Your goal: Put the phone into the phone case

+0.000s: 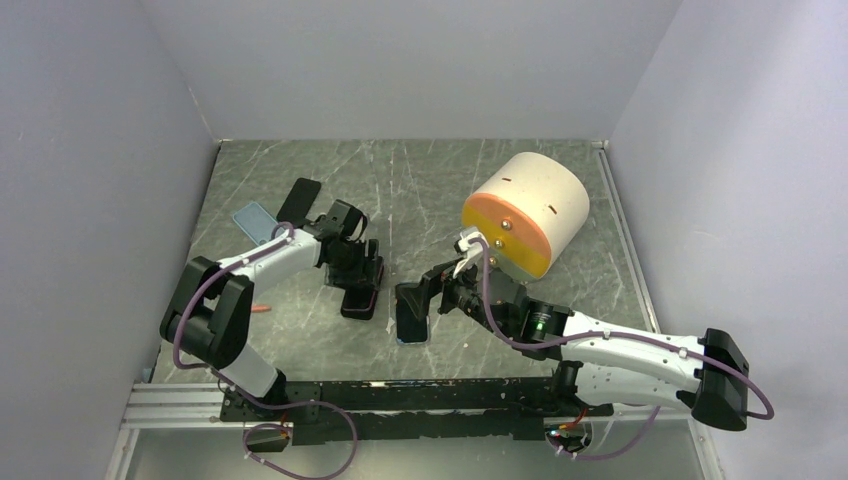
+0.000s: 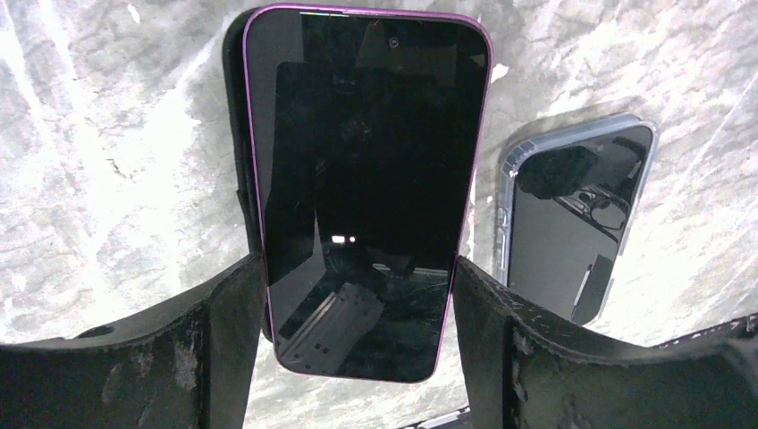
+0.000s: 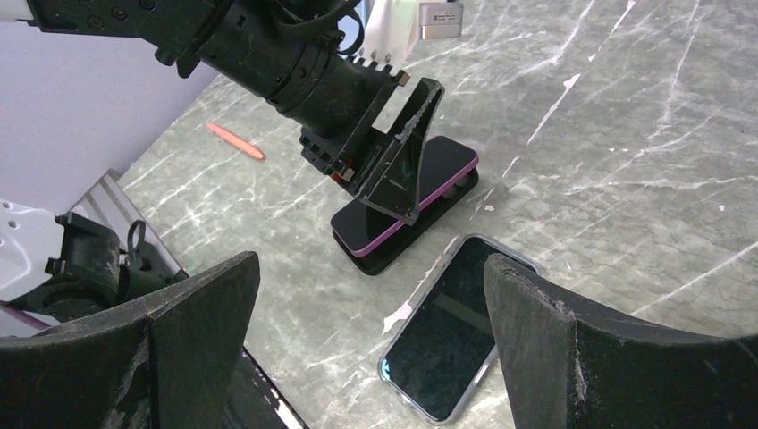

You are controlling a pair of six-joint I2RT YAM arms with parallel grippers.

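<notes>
A grey marbled table (image 1: 420, 180) sits between plain pale walls (image 1: 400, 60); nearest, the right gripper (image 3: 371, 268) hangs spread wide over a second phone (image 3: 456, 331) in a clear rim. Beyond it the phone (image 2: 357, 206), a glossy black slab with rounded purple edges, lies face up on the matte black case (image 3: 398, 246), its long sides pinched by the left gripper (image 2: 357, 268); farthest lies a cream drum (image 1: 535, 190) with an orange end

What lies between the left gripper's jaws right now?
The purple-rimmed black phone, resting on a black phone case; the left wrist view shows it.
</notes>
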